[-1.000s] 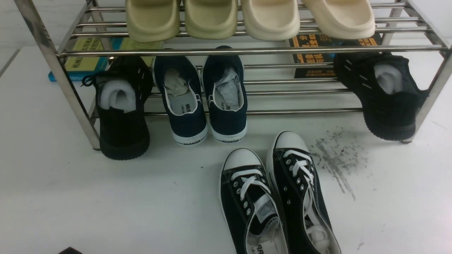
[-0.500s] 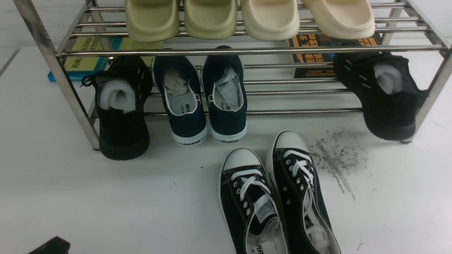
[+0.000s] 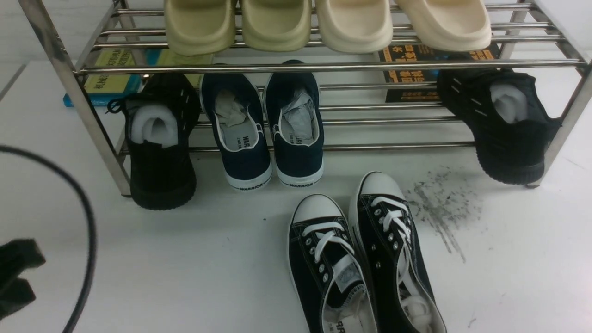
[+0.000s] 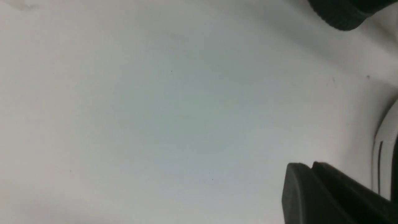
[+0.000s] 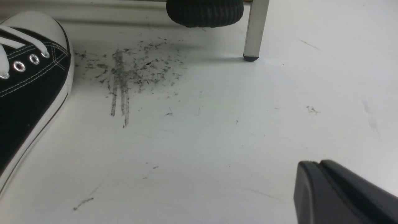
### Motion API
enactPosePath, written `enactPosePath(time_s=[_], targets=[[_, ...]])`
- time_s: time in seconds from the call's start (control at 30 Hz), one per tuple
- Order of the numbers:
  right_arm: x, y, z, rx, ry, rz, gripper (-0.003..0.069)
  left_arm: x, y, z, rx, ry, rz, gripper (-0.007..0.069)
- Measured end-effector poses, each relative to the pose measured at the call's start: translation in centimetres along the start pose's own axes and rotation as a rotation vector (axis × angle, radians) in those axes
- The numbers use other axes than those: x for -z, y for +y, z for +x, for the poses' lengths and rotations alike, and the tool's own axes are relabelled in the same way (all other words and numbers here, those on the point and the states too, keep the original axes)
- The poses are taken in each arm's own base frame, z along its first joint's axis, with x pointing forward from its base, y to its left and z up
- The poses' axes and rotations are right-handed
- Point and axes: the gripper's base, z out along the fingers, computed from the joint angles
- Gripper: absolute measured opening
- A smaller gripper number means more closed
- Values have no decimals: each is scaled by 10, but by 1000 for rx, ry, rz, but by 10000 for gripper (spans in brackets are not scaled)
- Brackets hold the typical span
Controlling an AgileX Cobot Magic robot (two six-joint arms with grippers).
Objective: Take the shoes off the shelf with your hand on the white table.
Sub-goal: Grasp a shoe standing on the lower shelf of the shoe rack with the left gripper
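The shoes, a navy slip-on pair (image 3: 243, 138) (image 3: 296, 132) with white soles, rest on the lower tier of the steel shelf (image 3: 323, 67), heels toward me and hanging over the front bar. My left gripper (image 4: 311, 165) hovers over the bare white table (image 3: 185, 259), its fingers nearly closed and holding nothing. In the front view the left arm's black end (image 3: 16, 259) shows at the lower left, well short of the shoes, with a cable loop (image 3: 88, 217). My right gripper (image 5: 314, 165) is shut and empty over the table, near the scuff smear (image 5: 124, 71).
Black lace-up sneakers (image 3: 360, 259) stand on the table in front of the shelf. Black knit shoes (image 3: 159, 143) (image 3: 504, 125) sit at the lower tier's ends, pale slippers (image 3: 323, 23) on the top tier. Books (image 3: 111, 78) lie behind. A shelf leg (image 5: 255, 28) stands near the smear.
The left arm's black end has risen into the front view at the lower left, and its cable loop now shows. The shoes have not moved.
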Motion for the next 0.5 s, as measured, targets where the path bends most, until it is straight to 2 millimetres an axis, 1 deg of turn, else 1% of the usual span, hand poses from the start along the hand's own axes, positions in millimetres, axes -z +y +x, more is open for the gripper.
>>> enactPosePath(time_s=[0.03,0.1,0.13,0.17,0.23,0.27,0.33,0.37,0.4,0.47,0.5], targets=[[0,0,0,0,0,0,37,-5,-8,-11,-32,27,-9,71],[0,0,0,0,0,0,37,-10,-20,-26,-60,61,8,75],[0,0,0,0,0,0,37,-14,-22,-28,-70,74,6,76],[0,0,0,0,0,0,37,-20,-35,-40,-94,105,41,83],[0,0,0,0,0,0,37,-31,-51,-51,-139,128,81,90],[0,0,0,0,0,0,37,-36,-62,-57,-164,123,112,93],[0,0,0,0,0,0,37,-49,-83,-64,-209,131,149,104],[0,0,0,0,0,0,37,-50,-85,-64,-214,135,150,105],[0,0,0,0,0,0,37,-58,-100,-67,-242,142,172,114],[0,0,0,0,0,0,37,-67,-120,-68,-279,155,199,132],[0,0,0,0,0,0,37,-69,-123,-69,-283,157,201,137]])
